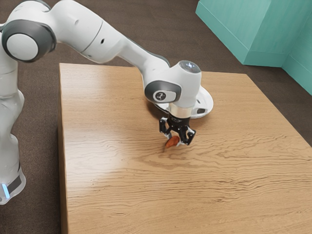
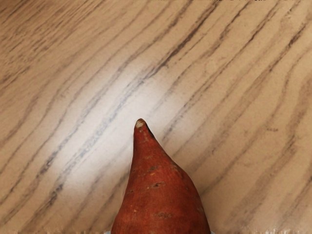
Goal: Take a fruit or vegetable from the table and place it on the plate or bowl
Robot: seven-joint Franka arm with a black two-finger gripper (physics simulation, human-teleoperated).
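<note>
The black gripper [image 1: 177,138] points down over the middle of the wooden tabletop [image 1: 122,195], its two fingers narrowly parted and closed from either side on a reddish-brown sweet potato [image 1: 171,143]. The sweet potato hangs low over the wood, though whether it is clear of the surface I cannot tell; in the wrist view its tapered tip [image 2: 140,125] points out over the bare grain. A white plate [image 1: 206,103] lies just behind the arm's hand, toward the tabletop's far edge.
</note>
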